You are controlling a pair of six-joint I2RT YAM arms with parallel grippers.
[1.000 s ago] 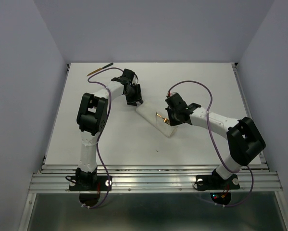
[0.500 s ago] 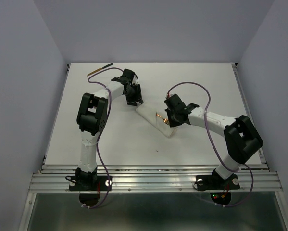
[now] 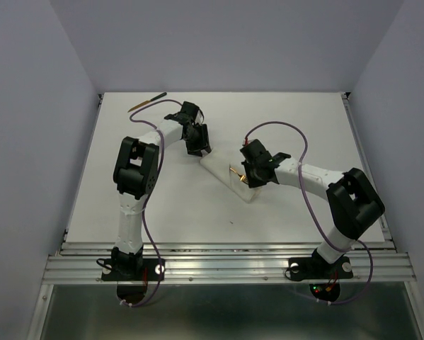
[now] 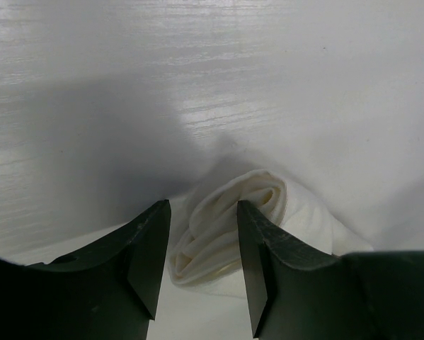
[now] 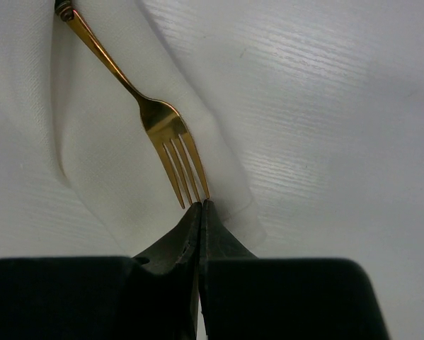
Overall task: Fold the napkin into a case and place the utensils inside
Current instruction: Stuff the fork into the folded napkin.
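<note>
The napkin (image 3: 221,170) lies folded into a narrow white case (image 5: 91,163) running diagonally across the table's middle. A golden fork (image 5: 157,127) rests on the cloth, handle pointing away and its dark end at the top left of the right wrist view. My right gripper (image 5: 199,207) is shut, its tips touching the ends of the fork's tines; in the top view the right gripper (image 3: 245,177) sits over the case's near end. My left gripper (image 4: 203,237) is open, straddling the case's rolled far end (image 4: 226,219). Another utensil (image 3: 146,102) lies at the table's back left.
The white table (image 3: 304,120) is walled in by grey panels on three sides. Purple cables (image 3: 307,152) loop off both arms. A metal rail (image 3: 226,262) runs along the near edge by the arm bases.
My right gripper has slid a little to the left along the case, staying shut against the fork's tines. The left arm has not moved.
</note>
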